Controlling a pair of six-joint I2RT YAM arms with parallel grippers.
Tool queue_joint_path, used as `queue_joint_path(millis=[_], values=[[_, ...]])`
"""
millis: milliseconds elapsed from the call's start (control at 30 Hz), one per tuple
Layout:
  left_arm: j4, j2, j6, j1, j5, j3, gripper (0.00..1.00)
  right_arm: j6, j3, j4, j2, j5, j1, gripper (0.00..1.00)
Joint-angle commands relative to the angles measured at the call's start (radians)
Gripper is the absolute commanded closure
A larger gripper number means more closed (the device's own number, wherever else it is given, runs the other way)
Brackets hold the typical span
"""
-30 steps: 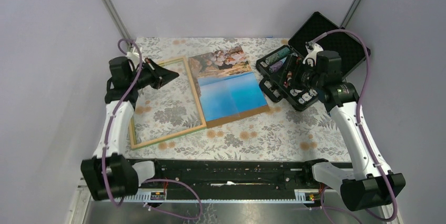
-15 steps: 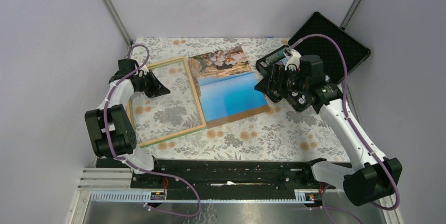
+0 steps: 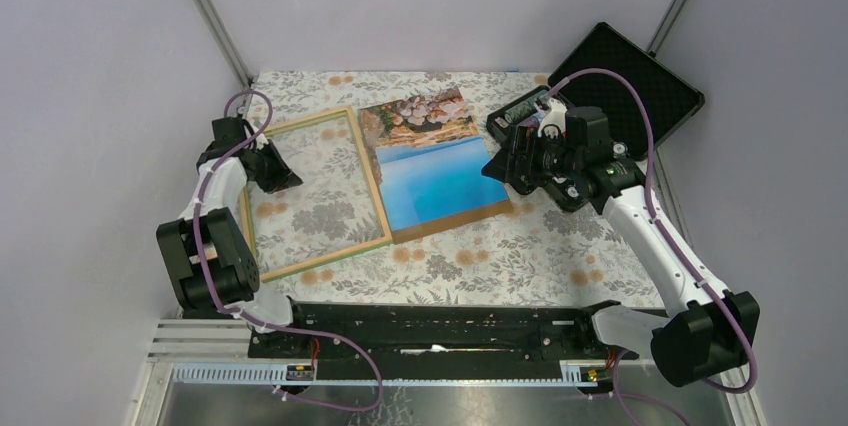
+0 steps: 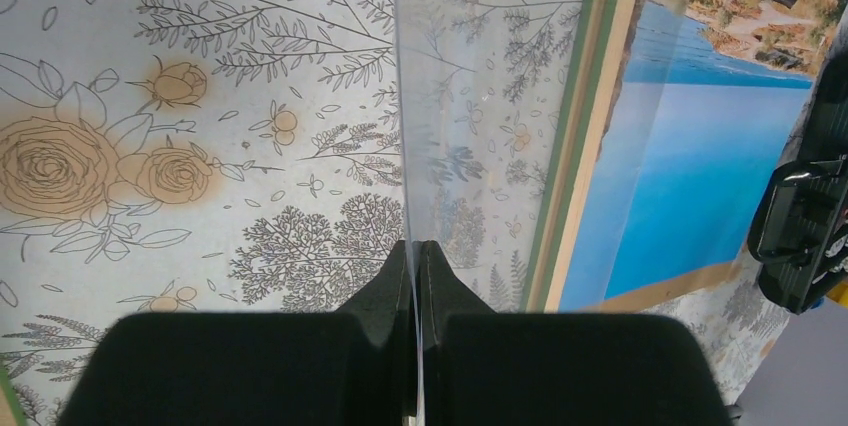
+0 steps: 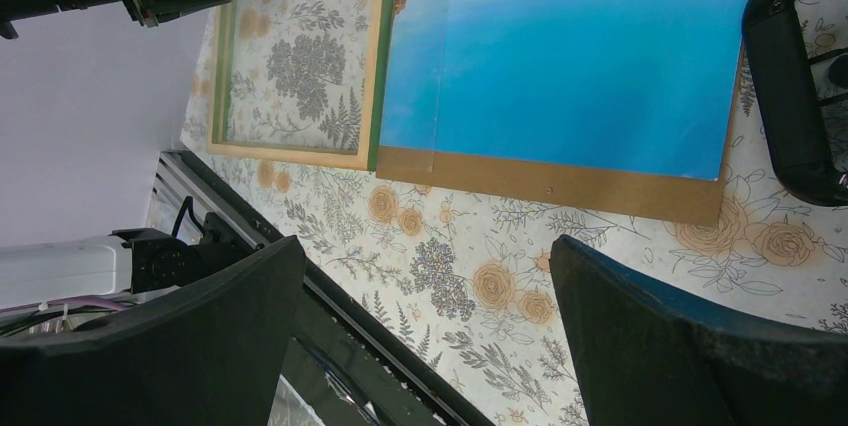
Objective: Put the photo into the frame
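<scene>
1. Top external view: the frame (image 3: 322, 257) lies flat on the flowered tablecloth (image 3: 480, 261), left of centre. The photo (image 3: 435, 161) lies face up just beside the frame's right rail. It is outside the frame, on a brown backing panel (image 3: 455, 218) whose near edge shows as a strip below the print. The left gripper (image 3: 290, 178) sits over the left part of the frame. The right gripper (image 3: 503, 161) hangs at the photo's right edge, in front of an open black case (image 3: 625, 76). From this height I cannot tell whether either gripper touches anything.

2. Left wrist view: the left gripper's fingers (image 4: 385, 281) are pressed together, with the thin edge of a clear pane (image 4: 480, 96) pinched between them. The pane stretches off to the right of that edge. The cloth pattern, the frame's green and wood rail and a band of the photo's blue sea show through it, slightly hazed.

3. Right wrist view: the right gripper's fingers (image 5: 200, 336) stand wide apart with nothing between them. Only the tablecloth and the dark front edge of the table lie below the gap. The photo's blue fills the top of the view, flat on the panel, with its left edge just beside the frame's rail. The left gripper shows dark in the upper left corner, above the frame.
</scene>
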Motion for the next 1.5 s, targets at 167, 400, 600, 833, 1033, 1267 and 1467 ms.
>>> queue_joint_path(millis=[167, 400, 600, 833, 1033, 1267, 1467], values=[[-0.013, 0.013, 0.094, 0.017, -0.199, 0.035, 1.00, -0.019, 0.001, 0.040, 0.020, -0.030, 0.002, 0.00], [-0.039, 0.001, 0.111, 0.017, -0.311, 0.042, 1.00, -0.019, 0.003, 0.040, 0.028, -0.031, 0.003, 0.00], [-0.089, 0.040, 0.113, 0.015, -0.303, 0.095, 1.00, -0.017, 0.008, 0.039, 0.037, -0.062, 0.008, 0.00], [-0.148, 0.071, 0.114, 0.016, -0.339, 0.157, 1.00, -0.013, 0.002, 0.048, 0.042, -0.076, 0.014, 0.00], [-0.188, 0.095, 0.119, 0.015, -0.380, 0.186, 1.00, -0.022, 0.001, 0.039, 0.028, -0.065, 0.029, 0.00], [-0.216, 0.095, 0.126, 0.016, -0.403, 0.216, 1.00, -0.026, 0.006, 0.035, 0.023, -0.062, 0.038, 0.00], [-0.286, 0.142, 0.130, 0.014, -0.428, 0.274, 1.00, -0.030, 0.006, 0.032, 0.020, -0.059, 0.039, 0.00]])
